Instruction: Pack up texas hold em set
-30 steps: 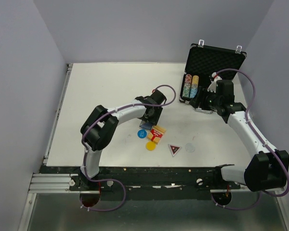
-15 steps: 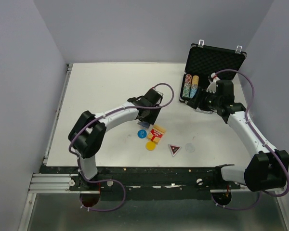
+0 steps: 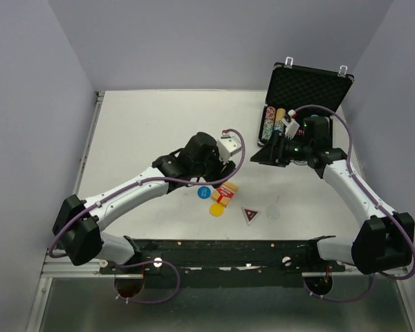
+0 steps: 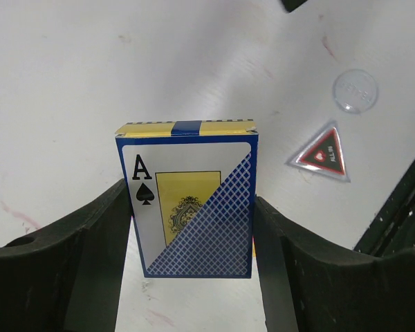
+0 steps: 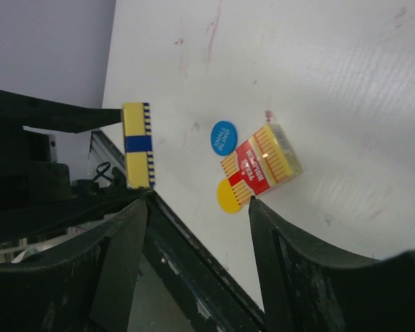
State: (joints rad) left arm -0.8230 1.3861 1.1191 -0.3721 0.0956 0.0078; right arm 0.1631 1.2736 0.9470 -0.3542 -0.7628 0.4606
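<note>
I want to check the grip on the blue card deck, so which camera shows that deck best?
Left wrist: the blue card deck faces the lens, ace showing, pinched by the left gripper. Right wrist sees only its striped edge. Top external mostly hides it under the arm.

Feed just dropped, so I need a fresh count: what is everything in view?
blue card deck: one, blue and yellow, held above the table
red card deck: one, red and yellow, mid-table
blue disc: one, blue, left of that deck
yellow disc: one, yellow, at that deck's near end
triangular button: one, red and black, near edge
clear disc: one, transparent, right of the button
briefcase: one, black, open, far right
chip rows: two visible, multicoloured, inside the briefcase
table: one, white
left gripper: one, black, shut on the blue card deck
right gripper: one, black, open and empty
</note>
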